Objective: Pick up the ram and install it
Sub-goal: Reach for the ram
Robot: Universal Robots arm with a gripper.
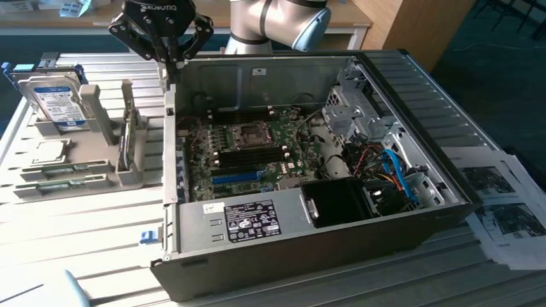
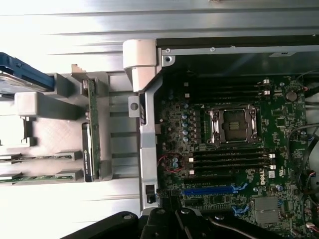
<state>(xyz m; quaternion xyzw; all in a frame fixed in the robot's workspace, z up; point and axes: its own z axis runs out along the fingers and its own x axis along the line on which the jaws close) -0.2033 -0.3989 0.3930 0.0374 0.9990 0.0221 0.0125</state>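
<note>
An expansion card (image 2: 89, 130), green with a metal bracket, stands on edge in a slot of the grey holder (image 2: 55, 130) beside the computer case; in the exterior view this card shows as a thin upright strip. Two green ram sticks (image 1: 61, 171) lie in slots at the holder's front. My gripper (image 1: 171, 69) hangs above the case's far corner on the exterior view's left, between holder and case wall, shut with nothing in it. Its black linkage (image 2: 174, 224) shows in the wrist view. The motherboard (image 2: 234, 149) has dark memory slots (image 2: 229, 158) beside the empty processor socket (image 2: 234, 124).
A silver hard drive (image 1: 58, 102) with a blue-white label stands at the holder's back, and a small square processor (image 1: 48, 152) lies in front of it. The open case (image 1: 298, 230) holds cables, a drive cage and a black fan shroud (image 1: 339, 199). Printed papers (image 1: 503, 204) lie at the exterior view's right.
</note>
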